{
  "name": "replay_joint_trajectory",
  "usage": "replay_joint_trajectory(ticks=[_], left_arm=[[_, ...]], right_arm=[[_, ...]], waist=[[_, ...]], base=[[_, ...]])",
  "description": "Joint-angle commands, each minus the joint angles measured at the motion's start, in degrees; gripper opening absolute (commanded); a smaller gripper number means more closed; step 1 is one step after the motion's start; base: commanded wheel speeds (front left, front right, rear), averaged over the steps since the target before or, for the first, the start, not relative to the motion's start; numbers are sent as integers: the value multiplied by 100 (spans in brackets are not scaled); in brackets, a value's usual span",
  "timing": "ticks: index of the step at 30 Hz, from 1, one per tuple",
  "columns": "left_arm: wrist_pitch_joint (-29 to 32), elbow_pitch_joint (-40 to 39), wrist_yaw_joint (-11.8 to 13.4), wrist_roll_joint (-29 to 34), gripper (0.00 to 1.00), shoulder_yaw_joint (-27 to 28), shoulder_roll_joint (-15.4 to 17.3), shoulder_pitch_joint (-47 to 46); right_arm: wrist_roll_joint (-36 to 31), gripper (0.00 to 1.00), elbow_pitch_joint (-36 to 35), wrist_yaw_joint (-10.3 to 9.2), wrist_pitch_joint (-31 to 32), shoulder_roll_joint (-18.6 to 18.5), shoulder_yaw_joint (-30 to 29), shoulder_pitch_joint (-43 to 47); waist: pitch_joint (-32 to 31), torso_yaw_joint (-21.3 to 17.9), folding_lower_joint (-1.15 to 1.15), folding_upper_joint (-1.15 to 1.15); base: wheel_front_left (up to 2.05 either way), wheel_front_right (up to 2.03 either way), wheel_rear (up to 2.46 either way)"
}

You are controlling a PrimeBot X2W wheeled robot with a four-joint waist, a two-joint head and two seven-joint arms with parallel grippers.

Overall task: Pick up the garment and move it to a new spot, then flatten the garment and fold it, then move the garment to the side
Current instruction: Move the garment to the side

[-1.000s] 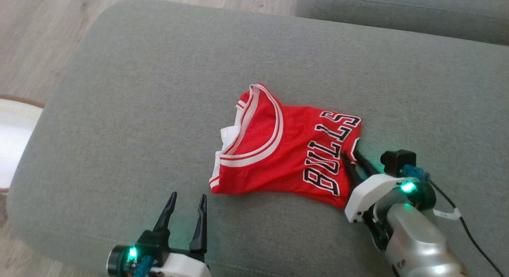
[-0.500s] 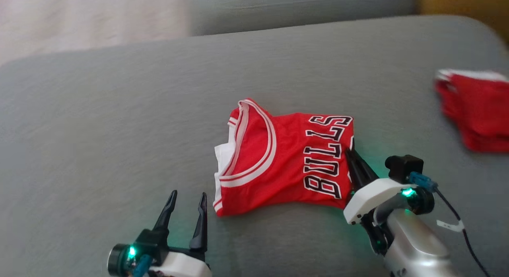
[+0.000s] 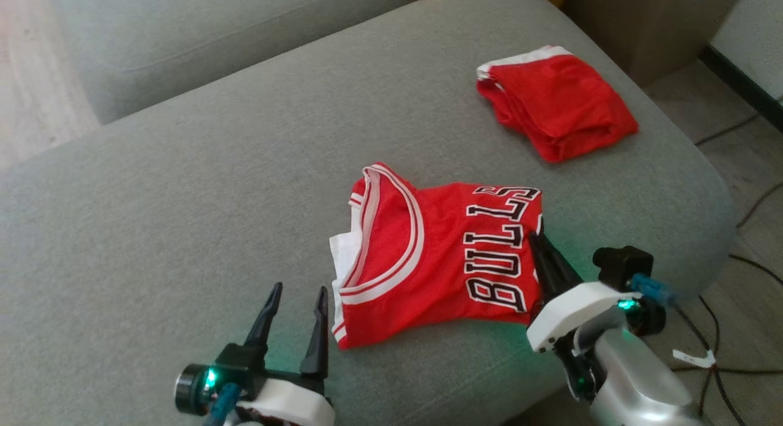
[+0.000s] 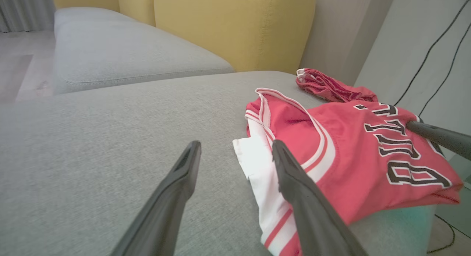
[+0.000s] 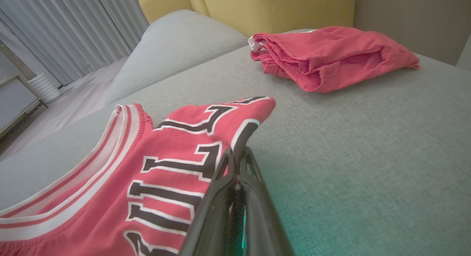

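On the grey sofa cushion (image 3: 183,187), a folded red jersey (image 3: 422,254) lies near the front edge. Its white-trimmed neckline faces the robot's left, and its black "BULLS" lettering runs along the robot's right side.

The right gripper (image 3: 533,239) meets the jersey at its right edge, beside the lettering. Its two dark fingers are pressed together, and the right wrist view shows the fabric edge rising into the closed tips, so a thin fold of cloth is pinched there.

The left gripper (image 3: 300,289) sits just beside the jersey's near left corner with its fingers spread wide and nothing between them. From the left wrist view, one finger crosses in front of the white fabric at the neckline; whether it touches cannot be told.

A second red garment (image 3: 556,101), folded, lies well apart toward the cushion's far right corner. A yellow backrest (image 4: 235,24) stands beyond the cushion, and dark cables (image 3: 755,202) trail over the floor (image 3: 703,108) to the right.
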Motion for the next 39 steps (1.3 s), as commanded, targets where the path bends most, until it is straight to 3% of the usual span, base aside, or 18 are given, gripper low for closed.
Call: replay_joint_trajectory(ticks=[1, 5, 9, 15, 21, 22, 23, 27, 30, 39], left_arm=[[-55, -164, 5, -27, 100, 96, 4, -217], [-55, -133, -5, -11, 100, 49, 4, -266], [-55, -49, -54, 134, 100, 29, 4, -372], [-55, 1, -125, 316, 100, 22, 4, -545], [-55, 25, -159, 438, 100, 96, 4, -663], [-55, 32, -164, 456, 100, 100, 4, -680], [-55, 36, -156, 463, 100, 109, 4, -691], [-55, 30, -135, 456, 100, 141, 4, -705], [-55, 20, -105, 457, 100, 193, 4, -707], [-55, -138, 213, 310, 100, 807, 4, -594]], right_arm=[[-62, 0, -182, 18, -80, 10, 85, -256], [-254, 0, -186, 18, -81, 7, -205, -779], [-647, 0, 23, 18, -81, -238, -567, -1756], [-1241, 0, 723, 18, -81, -1081, -1407, -2866], [-2116, 0, 1360, 18, -81, -1851, -2489, -3434], [-2252, 41, 1434, 18, -81, -1914, -2697, -3464], [-2394, 100, 1547, 18, -81, -1956, -2883, -3473], [-2788, 100, 1645, 18, -81, -1939, -3377, -3483], [-3068, 100, 1351, 18, -81, -1659, -3676, -3323], [-2825, 100, -239, 18, -81, -418, -3119, -2106]], waist=[[65, -113, 0, 0], [243, 45, 0, 0], [540, 430, 0, 0], [885, 953, 0, 0], [1109, 1246, 0, 0], [1131, 1274, 0, 0], [1141, 1297, 0, 0], [1135, 1333, 0, 0], [1093, 1357, 0, 0], [883, 1542, 0, 0]], base=[[0, 0, 0], [0, 0, 0], [0, 0, 0], [0, 0, 0], [0, 0, 0], [0, 0, 0], [0, 0, 0], [0, 0, 0], [0, 0, 0], [0, 0, 0]])
